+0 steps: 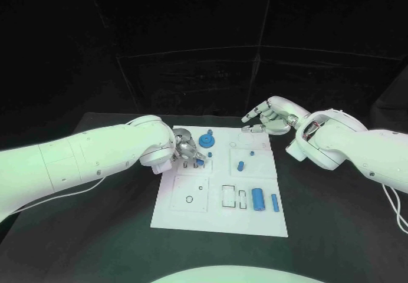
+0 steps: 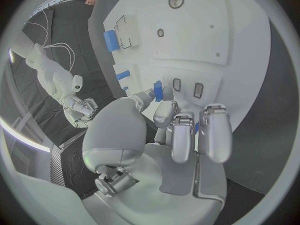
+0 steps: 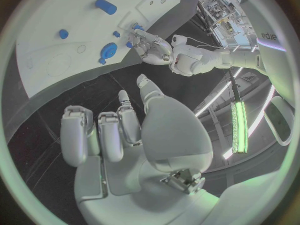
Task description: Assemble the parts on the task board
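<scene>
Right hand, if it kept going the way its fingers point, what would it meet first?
Probably the far edge of the task board; the right hand is empty, fingers pointing toward it. Depth is unclear.

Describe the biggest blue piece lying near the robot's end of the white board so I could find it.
Start at the white task board mid-table and look to its near right corner. Two blue cylinders lie there side by side; the piece is the thick cylinder, stouter than the thin cylinder on its right.
</scene>
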You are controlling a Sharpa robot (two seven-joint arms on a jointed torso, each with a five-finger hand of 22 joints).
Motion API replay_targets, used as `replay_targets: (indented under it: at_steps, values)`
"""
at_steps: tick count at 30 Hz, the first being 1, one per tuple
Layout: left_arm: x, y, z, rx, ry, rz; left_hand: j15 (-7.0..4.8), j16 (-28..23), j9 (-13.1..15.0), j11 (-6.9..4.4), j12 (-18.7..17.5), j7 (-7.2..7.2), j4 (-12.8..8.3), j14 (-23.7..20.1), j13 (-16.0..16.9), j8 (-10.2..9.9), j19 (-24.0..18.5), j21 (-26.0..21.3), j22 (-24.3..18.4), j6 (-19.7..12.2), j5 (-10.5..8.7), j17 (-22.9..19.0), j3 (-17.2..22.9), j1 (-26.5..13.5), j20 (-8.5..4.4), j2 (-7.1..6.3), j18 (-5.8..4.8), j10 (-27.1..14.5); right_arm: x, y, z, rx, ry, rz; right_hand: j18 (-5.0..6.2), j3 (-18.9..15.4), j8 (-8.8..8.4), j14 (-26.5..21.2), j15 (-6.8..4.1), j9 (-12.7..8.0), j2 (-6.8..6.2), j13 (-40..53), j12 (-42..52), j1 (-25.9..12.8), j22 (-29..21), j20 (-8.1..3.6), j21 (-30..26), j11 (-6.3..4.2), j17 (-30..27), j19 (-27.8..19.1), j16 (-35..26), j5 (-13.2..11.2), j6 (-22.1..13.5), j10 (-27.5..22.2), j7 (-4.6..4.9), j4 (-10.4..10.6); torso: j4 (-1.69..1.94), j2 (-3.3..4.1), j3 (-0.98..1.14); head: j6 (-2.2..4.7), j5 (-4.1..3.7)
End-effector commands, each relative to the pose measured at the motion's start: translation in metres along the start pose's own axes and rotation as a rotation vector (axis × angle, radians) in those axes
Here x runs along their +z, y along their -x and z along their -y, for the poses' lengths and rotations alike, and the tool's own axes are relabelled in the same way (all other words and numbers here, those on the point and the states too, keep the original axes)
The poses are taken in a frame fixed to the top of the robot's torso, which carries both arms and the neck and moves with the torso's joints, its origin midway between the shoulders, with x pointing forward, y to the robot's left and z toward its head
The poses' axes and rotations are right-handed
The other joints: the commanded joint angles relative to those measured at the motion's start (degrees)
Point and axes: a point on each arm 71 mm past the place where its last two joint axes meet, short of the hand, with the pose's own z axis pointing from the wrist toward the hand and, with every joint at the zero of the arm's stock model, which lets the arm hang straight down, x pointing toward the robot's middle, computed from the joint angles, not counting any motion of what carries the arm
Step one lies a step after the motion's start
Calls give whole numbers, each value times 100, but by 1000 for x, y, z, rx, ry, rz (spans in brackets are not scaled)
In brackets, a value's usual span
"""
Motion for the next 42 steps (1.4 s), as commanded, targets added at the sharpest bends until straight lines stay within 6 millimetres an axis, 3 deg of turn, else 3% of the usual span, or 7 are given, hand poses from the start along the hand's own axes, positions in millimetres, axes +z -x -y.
replay_targets:
  at_steps: [1, 8, 17, 42]
  values:
    - [-3, 4, 4, 0, -38, 57, 14, 18, 16, 12, -8, -11, -867, 604, -2, 31, 78, -26, 9, -18, -4, 1509, 904, -62, 43, 3, -45, 37, 0, 0, -1, 2, 8, -5, -25, -33, 22, 443, -30, -1, 25, 476, 16, 21, 117, -30, -35, -26, 772, -8, -29, 27, 51, 12, 1, 3, 1, -2, -5, -1, 13]
    - [-7, 1, -6, 72, -38, 115, 11, 18, 42, 8, 0, -14, -937, 604, 3, 56, 86, -17, 29, -19, -4, 1509, 1012, -79, 41, -44, -49, 53, -1, 2, 0, 1, 4, -2, -24, -39, 24, 444, -30, 0, 24, 478, 18, 17, 113, -31, -37, -26, 775, -10, -28, 31, 57, 13, 0, 6, 10, -2, 0, -15, 49]
    - [-6, -4, -15, 158, -28, 165, 10, 18, 58, 4, 2, -16, -1009, 604, 2, 70, 94, -8, 49, -17, 11, 1509, 1099, -84, 40, -120, -53, 67, -2, 2, 0, 1, 4, 1, -24, -39, 24, 444, -30, 0, 24, 478, 18, 17, 113, -31, -37, -26, 775, -10, -28, 31, 57, 13, 0, 6, -10, -1, -12, -29, 80]
    - [-3, -10, -12, 216, -17, 180, 10, 18, 67, 1, 70, -19, -1049, 604, 75, 85, 114, 22, 102, 11, 63, 1509, 1162, -101, 40, -177, -63, 125, -1, 2, -1, -13, 11, 1, -26, -45, 27, 444, -31, 1, 27, 475, 15, 15, 121, -31, -34, -27, 778, -6, -27, 36, 62, 12, -1, 11, -11, 5, -9, -52, 89]
